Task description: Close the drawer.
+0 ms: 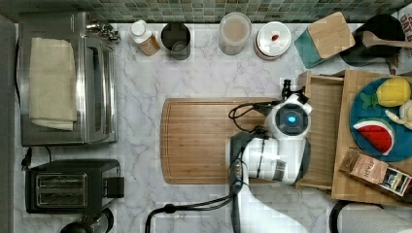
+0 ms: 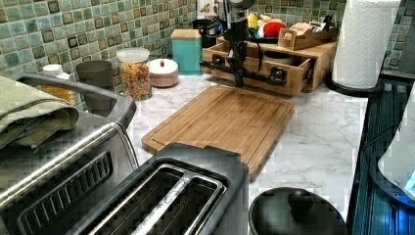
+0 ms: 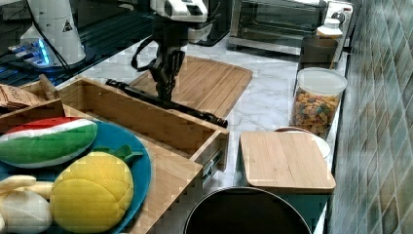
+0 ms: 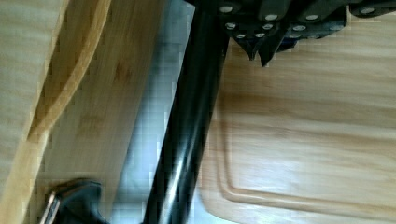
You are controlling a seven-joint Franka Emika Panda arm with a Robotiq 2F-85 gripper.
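The drawer (image 1: 324, 131) is a shallow light-wood box standing pulled out from its wooden cabinet (image 1: 346, 145) toward the cutting board (image 1: 194, 141). Its long black bar handle (image 3: 195, 112) runs across the front (image 2: 254, 66). My gripper (image 3: 165, 93) hangs straight down at the handle's cutting-board side, fingers shut to a narrow point and touching the bar (image 2: 259, 77). In the wrist view the black bar (image 4: 187, 130) passes just beside my gripper (image 4: 260, 50), with the board (image 4: 303, 140) beneath. In the top view my arm hides most of the handle.
On the cabinet sit a blue plate (image 1: 362, 109) with toy fruit and a brown packet (image 1: 374, 171). A teal wooden-lidded box (image 1: 323, 39), jars (image 1: 234, 33) and a dark cup (image 1: 175, 40) line the back wall. Toaster oven (image 1: 68, 77), toaster (image 1: 70, 185), paper roll (image 2: 364, 44).
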